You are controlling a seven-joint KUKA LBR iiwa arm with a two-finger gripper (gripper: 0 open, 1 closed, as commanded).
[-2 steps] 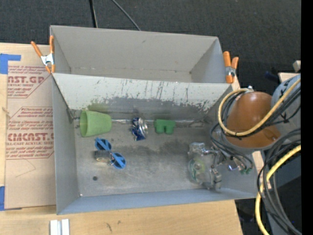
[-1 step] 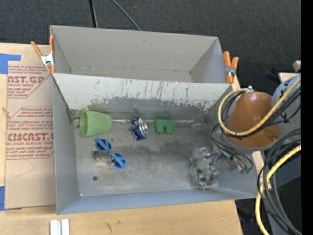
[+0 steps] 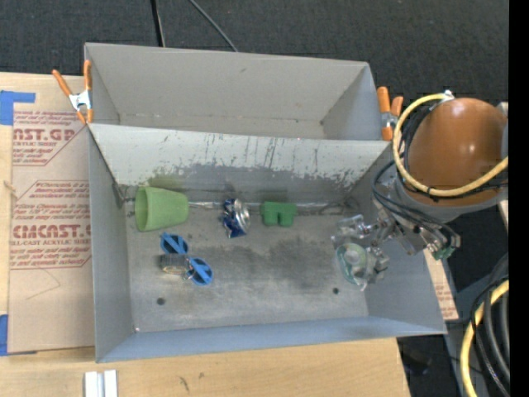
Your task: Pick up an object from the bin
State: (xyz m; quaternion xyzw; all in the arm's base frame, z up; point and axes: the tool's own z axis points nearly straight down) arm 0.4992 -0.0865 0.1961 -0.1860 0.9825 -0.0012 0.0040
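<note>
The gripper is at the bin's 3 o'clock, over a clear greenish thing; how far it is open I cannot tell. A green block lies at its 10 o'clock.

Floor: dark grey with a carpet-like texture, running across the top and down the right side. A thin black pole and a thin black cable cross it near the top edge. A pale wood tabletop runs along the bottom. Light is even and soft, and shadows are faint.
</note>
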